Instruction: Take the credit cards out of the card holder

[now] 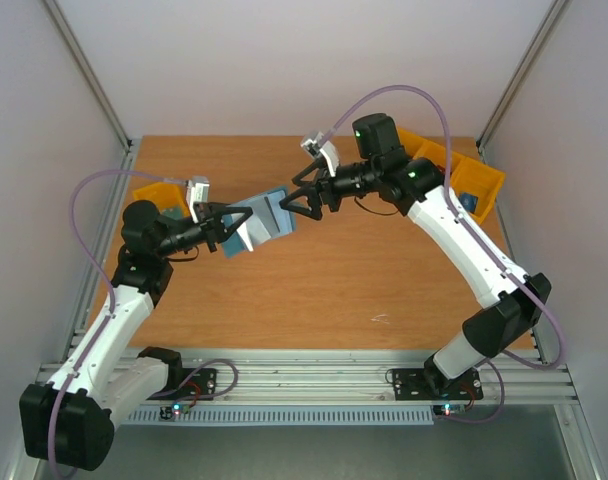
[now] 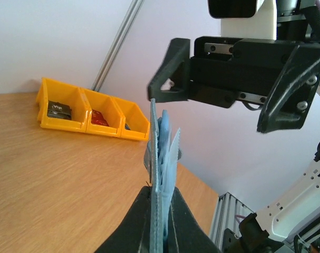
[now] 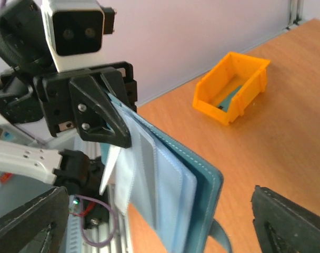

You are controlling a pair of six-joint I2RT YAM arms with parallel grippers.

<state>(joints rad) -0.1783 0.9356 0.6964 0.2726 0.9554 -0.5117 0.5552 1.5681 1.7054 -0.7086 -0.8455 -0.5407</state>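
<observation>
From where I stand the job looks barely started, or at best partly done. The card holder (image 3: 170,174) is off the bench (image 1: 334,300), held up in the air and fanned open, so its pale blue slots face the right arm. I can't pick out a red or bluish-grey card in those slots. A pale sliver shows at the holder's lower edge, near the left arm, but I can't say whether it is a card or a flap of lining. Beyond the card holder, on the left arm's side, a yellow bin (image 3: 252,89) has something flat and bluish lying in it. That may be a card already taken out, but I can't tell. I'd judge that pulling cards out of the slots is mostly or wholly left to do.

The left gripper (image 1: 242,228) has its jaws clenched on the card holder, pinching one edge so that the rest stands free toward the other arm. The right gripper (image 1: 296,198) has its jaws released and spread wide, grasping nothing. It sits just beside the card holder's free edge. One finger is to either side of that edge, and neither touches it as far as I can see.
</observation>
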